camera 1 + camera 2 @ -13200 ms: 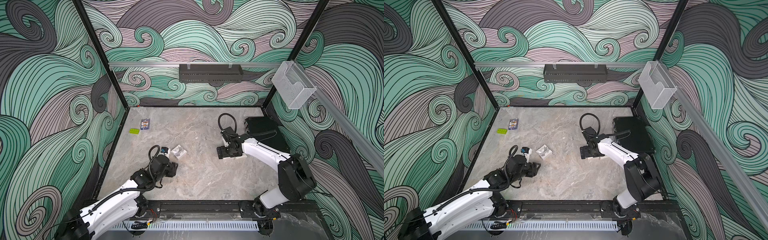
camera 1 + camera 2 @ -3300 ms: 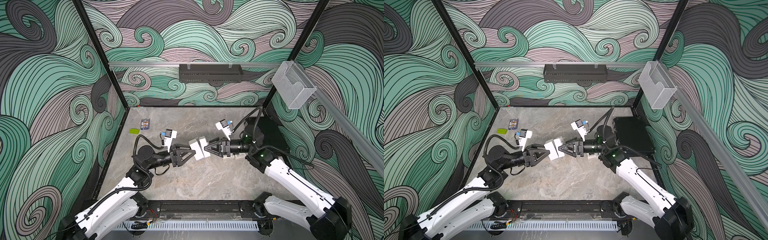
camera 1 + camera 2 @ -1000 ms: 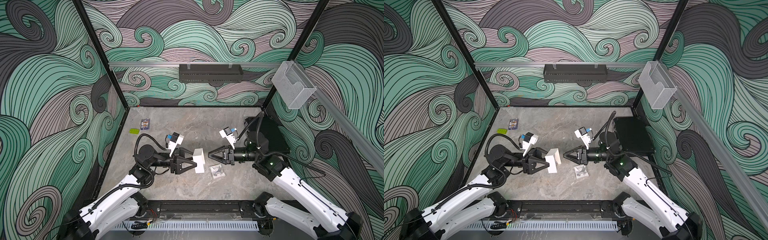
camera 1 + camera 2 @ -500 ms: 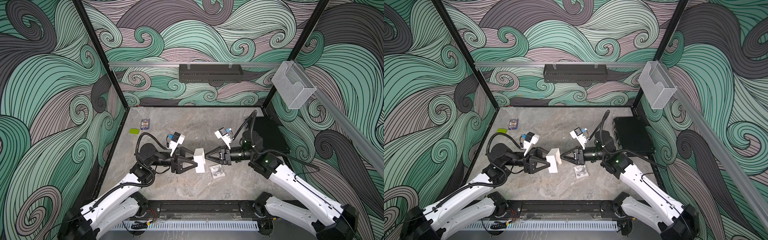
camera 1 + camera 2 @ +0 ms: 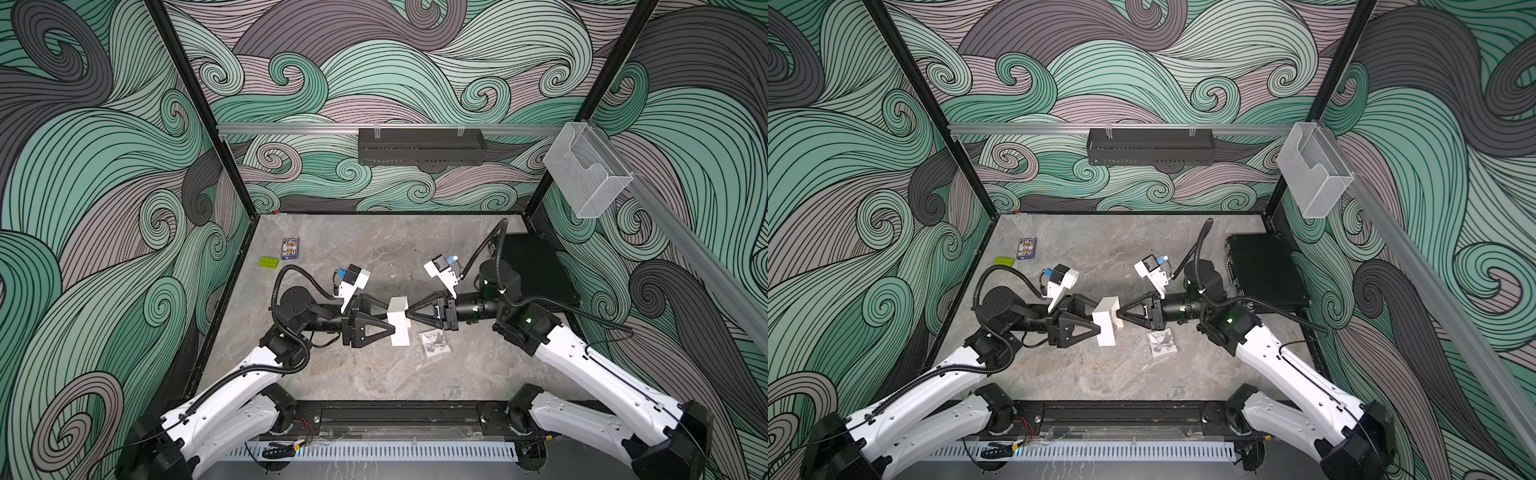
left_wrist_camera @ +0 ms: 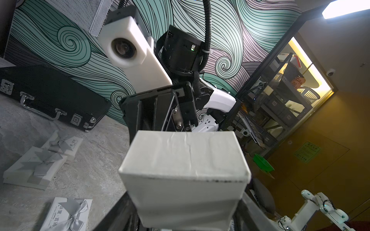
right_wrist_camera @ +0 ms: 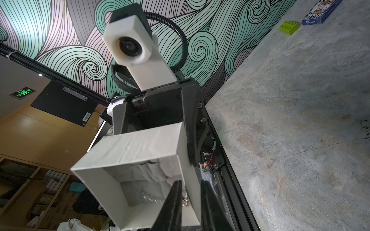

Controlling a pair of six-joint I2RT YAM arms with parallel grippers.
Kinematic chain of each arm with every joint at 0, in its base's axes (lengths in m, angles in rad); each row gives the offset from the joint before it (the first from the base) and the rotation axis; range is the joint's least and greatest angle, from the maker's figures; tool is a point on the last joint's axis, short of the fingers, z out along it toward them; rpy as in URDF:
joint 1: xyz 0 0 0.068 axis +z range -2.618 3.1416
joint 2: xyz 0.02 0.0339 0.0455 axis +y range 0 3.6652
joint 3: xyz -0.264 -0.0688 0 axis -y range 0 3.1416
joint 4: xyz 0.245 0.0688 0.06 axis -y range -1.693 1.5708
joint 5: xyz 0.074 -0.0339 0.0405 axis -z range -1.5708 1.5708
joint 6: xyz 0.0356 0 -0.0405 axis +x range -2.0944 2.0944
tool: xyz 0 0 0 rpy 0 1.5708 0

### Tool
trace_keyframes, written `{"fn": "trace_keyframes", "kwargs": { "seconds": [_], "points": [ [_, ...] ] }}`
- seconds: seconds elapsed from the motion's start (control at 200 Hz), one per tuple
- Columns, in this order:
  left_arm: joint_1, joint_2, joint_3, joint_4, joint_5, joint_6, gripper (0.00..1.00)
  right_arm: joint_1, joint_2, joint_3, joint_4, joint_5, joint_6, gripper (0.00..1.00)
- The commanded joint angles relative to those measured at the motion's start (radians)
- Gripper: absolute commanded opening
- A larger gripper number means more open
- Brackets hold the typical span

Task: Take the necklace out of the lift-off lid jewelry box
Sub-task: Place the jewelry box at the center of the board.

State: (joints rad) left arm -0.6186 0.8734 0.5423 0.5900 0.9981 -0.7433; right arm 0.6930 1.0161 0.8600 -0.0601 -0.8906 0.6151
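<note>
Extraction step: left fingers [image 5: 371, 331] clamp the white cardboard jewelry box [image 5: 400, 332], which is tipped sideways. The silver chain necklace [image 7: 151, 199] lies inside it. Right fingers [image 7: 172, 204], narrowly apart, seem to straddle its wall, and whether they grip anything is unclear. Next move: pinch the box wall and let go with the left.

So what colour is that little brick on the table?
The brick is lime green, clearest in the right wrist view.
</note>
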Motion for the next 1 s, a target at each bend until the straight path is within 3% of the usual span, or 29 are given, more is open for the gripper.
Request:
{"fn": "trace_keyframes", "kwargs": {
  "seconds": [0.0, 0.205, 0.305, 0.45, 0.56, 0.776, 0.996],
  "points": [
    [-0.001, -0.008, 0.042, 0.016, 0.022, 0.018, 0.62, 0.015, 0.013, 0.031, 0.041, 0.011, -0.003, 0.16],
    [-0.001, -0.009, 0.041, 0.015, 0.019, 0.021, 0.62, 0.02, 0.009, 0.033, 0.046, 0.01, -0.003, 0.0],
    [-0.002, -0.002, 0.041, 0.01, 0.018, 0.023, 0.63, 0.02, 0.003, 0.027, 0.045, 0.01, -0.005, 0.0],
    [-0.001, 0.002, 0.046, -0.035, 0.0, 0.046, 0.81, 0.02, -0.007, 0.024, 0.01, 0.038, -0.026, 0.0],
    [0.0, -0.013, 0.051, -0.127, -0.048, 0.096, 0.86, 0.019, -0.019, 0.037, -0.088, 0.097, -0.075, 0.0],
    [0.003, -0.105, 0.073, -0.504, -0.335, 0.226, 0.87, 0.019, -0.012, 0.107, -0.475, 0.438, -0.235, 0.0],
    [0.016, -0.118, 0.043, -0.733, -0.711, 0.263, 0.86, 0.046, 0.08, 0.065, -0.573, 0.611, -0.249, 0.0]
  ]
}}
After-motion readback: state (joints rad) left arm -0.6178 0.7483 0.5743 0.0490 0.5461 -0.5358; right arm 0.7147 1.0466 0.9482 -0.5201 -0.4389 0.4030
